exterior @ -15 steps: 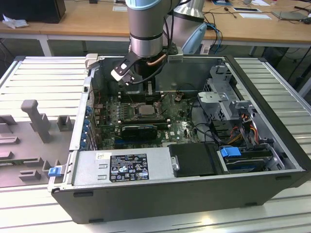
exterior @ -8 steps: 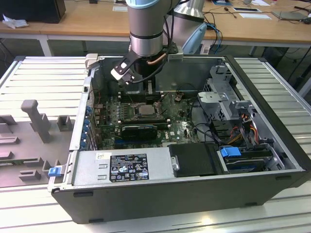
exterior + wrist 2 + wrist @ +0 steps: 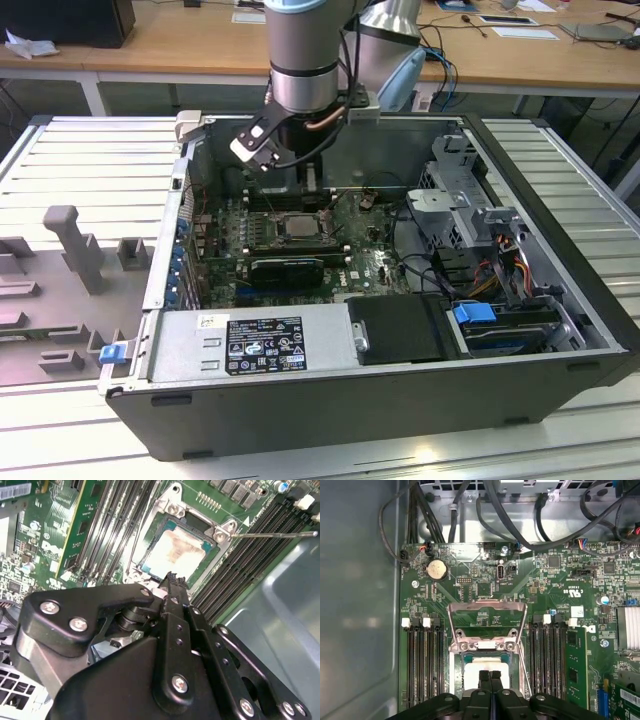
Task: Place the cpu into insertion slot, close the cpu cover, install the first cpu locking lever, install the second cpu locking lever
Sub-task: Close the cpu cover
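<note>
The gripper [image 3: 490, 673], fingers pressed together and empty, is hovering just over the cpu [image 3: 485, 662] seated in the slot [image 3: 194, 525], the cover [image 3: 487, 606] lying open for access.

My gripper [image 3: 490, 676]: matt black links, hard-looking, with shiny steel screw heads. The cpu [image 3: 175, 555] has a pale silvery metal top, dull, smeared with a brownish film. The cpu cover [image 3: 486, 605] is thin bare metal with a satin sheen. Motherboard [image 3: 545, 595]: green lacquered board, slightly glossy. Memory slots [image 3: 425, 660]: black plastic. Coin cell [image 3: 437, 569]: bright polished metal. Cables [image 3: 489, 497]: black, smooth, rubbery. Case [image 3: 300, 410]: dark grey painted metal, matt. Power supply [image 3: 190, 335]: bare sheet metal. Workbench [image 3: 90, 160]: ribbed pale metal. Fixture [image 3: 70, 260] at the exterior view's left: grey matt plastic. Desk [image 3: 180, 45] at the upper left of the exterior view: smooth wood.
</note>
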